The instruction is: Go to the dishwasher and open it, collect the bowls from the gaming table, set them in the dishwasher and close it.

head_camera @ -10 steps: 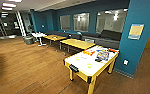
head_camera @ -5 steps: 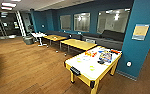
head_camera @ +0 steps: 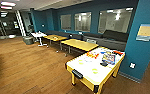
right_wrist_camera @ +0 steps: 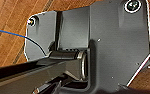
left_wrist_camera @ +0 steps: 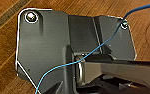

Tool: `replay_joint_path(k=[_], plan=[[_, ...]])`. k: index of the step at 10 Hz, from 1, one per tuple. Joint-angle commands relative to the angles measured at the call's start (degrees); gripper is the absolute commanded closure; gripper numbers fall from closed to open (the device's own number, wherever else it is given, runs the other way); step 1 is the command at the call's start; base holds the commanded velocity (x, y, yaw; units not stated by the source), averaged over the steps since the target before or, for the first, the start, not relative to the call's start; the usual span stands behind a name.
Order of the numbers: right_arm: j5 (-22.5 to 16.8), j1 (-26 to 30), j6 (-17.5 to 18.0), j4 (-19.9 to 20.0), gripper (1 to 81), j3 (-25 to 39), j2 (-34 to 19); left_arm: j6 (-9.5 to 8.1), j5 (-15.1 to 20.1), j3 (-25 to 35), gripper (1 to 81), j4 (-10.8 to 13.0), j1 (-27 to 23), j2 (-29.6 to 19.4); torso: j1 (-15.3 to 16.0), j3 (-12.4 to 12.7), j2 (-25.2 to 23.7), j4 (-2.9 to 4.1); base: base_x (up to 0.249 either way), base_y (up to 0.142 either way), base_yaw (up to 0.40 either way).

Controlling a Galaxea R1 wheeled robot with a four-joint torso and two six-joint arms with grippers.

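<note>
head view: yellow-topped tables (head_camera: 79, 44) beyond gaming table (head_camera: 94, 71)

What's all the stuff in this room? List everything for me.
gaming table: one, white top with yellow edge, nearest, at right.
board-game boxes: a few, colourful, at the table's far end.
bowls: small yellow-green rounds on the white top; count unclear.
plain tables: two, yellow-topped, in a row behind.
small white table: one, further back.
sofa: long, dark, along the blue wall under the windows.
poster: one, pale, on the blue pillar.
floor: brown wood.
robot's parts: dark wrist plate with blue cable.
</note>
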Motion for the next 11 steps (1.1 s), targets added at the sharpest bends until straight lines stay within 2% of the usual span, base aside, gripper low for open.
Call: replay_joint_path(k=[1,11], plan=[[-3.45,2.72,-0.13,-0.06,1.0,0.15,0.22,0.19,2.9,0.17,1.0,0.03,-2.44,-0.1,0.0,0.0,-0.02,0.0,0.139,0.079,0.0],[-3.19,2.63,-0.04,0.29,1.0,0.15,-0.13,0.19,2.9,0.0,1.0,-0.14,-2.52,-0.1,0.02,0.0,0.0,0.0,0.137,0.08,0.0]])
